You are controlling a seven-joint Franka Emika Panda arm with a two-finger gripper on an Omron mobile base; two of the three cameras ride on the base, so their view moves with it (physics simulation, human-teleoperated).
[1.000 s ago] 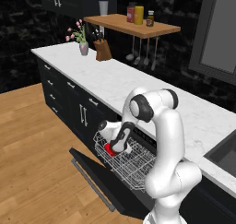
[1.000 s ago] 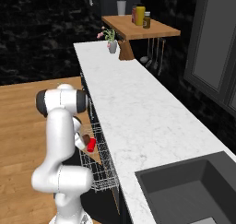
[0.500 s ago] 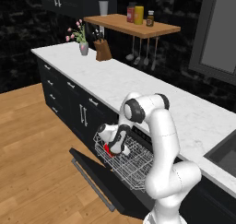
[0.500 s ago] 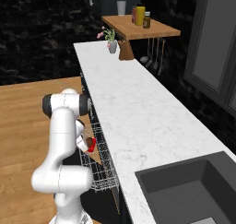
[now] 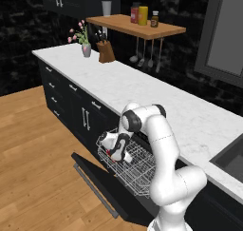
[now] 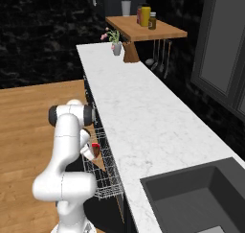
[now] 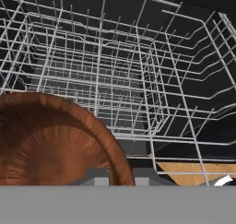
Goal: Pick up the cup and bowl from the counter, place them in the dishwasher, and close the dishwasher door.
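Note:
The dishwasher door [image 5: 97, 177] lies folded down and the white wire rack [image 5: 138, 172] is pulled out over it. My gripper [image 5: 119, 154] reaches low into the rack's left end. In the hand view the brown bowl [image 7: 50, 144] is tilted at the lower left, and its rim runs down between my two fingertips, which are shut on it. Wire rack [image 7: 138, 80] shows behind the bowl. A patch of the red cup [image 5: 109, 152] shows in the rack right beside my hand, and the cup [image 6: 95, 147] also shows next to the gripper [image 6: 91, 153] in the right base view.
The white marble counter [image 5: 142, 90] runs along above black cabinets [image 5: 66, 99]. At its far end stand a flower vase [image 5: 86, 48] and a knife block [image 5: 106, 54] under a wooden shelf [image 5: 137, 28] with jars. A sink [image 6: 201, 198] is at the near end. Wooden floor [image 5: 33, 154] lies left of the door.
The arm's upper joints have leaned a little toward the rack's left end. The hand stays low in the rack with the bowl in it.

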